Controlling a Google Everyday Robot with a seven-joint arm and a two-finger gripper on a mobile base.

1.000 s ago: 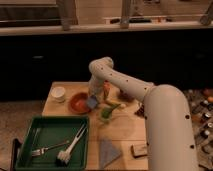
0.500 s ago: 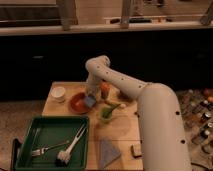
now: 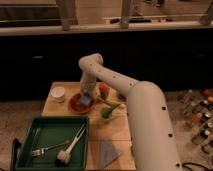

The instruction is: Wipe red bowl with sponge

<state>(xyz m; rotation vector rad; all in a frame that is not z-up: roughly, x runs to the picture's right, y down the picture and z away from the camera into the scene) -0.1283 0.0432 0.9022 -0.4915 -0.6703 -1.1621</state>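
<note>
Since half a second ago the arm has swung a little to the left, bringing the sponge [image 3: 86, 99] in over the red bowl [image 3: 75, 105].

The red bowl stands on the wooden bench [image 3: 119, 134]. The sponge sits tilted over the bowl's right half, though whether it touches the dish cannot be told. The gripper [image 3: 87, 94] is right above the sponge, at the bowl's right rim, and it is unclear whether it is clamped on the sponge. Just left of the bowl stands a small white cup [image 3: 59, 94]. Just right of it is an orange object [image 3: 103, 90], with a green one [image 3: 108, 112] in front of it. In front of the bowl a green tray [image 3: 29, 125] holds a brush [image 3: 70, 147] and a fork [image 3: 48, 148]. In front and to the right, well apart, lies a flat grey-blue cloth [image 3: 107, 152].
</note>
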